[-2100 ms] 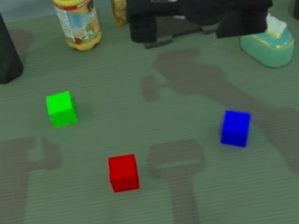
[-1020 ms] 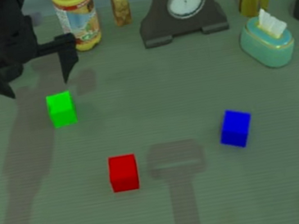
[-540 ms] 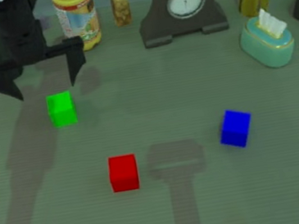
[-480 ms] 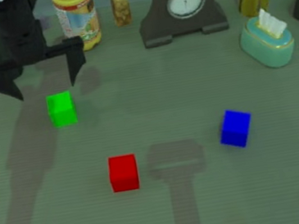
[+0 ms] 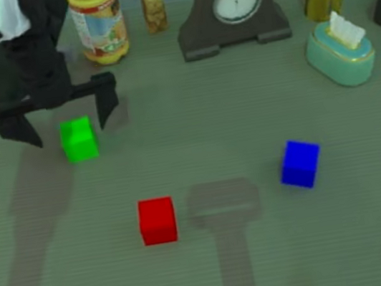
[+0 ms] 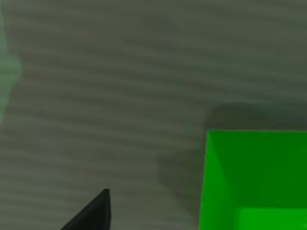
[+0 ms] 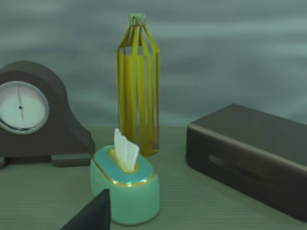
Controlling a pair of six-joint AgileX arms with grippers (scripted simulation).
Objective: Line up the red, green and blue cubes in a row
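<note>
Green matte cube [image 5: 78, 139] is now being straddled by the lowering left tool [image 5: 65, 121], fingers spread wide, so pickup looks imminent.

Three small matte cubes of equal size rest flat on the counter [image 5: 267, 261], well apart; the green cube [image 5: 78, 139] lies toward the left, farthest back, its edges nearly square to the counter; the red cube [image 5: 157, 221] sits nearest the front, near the middle, also square; the blue cube [image 5: 300, 163] lies to the right, turned slightly askew.
</note>
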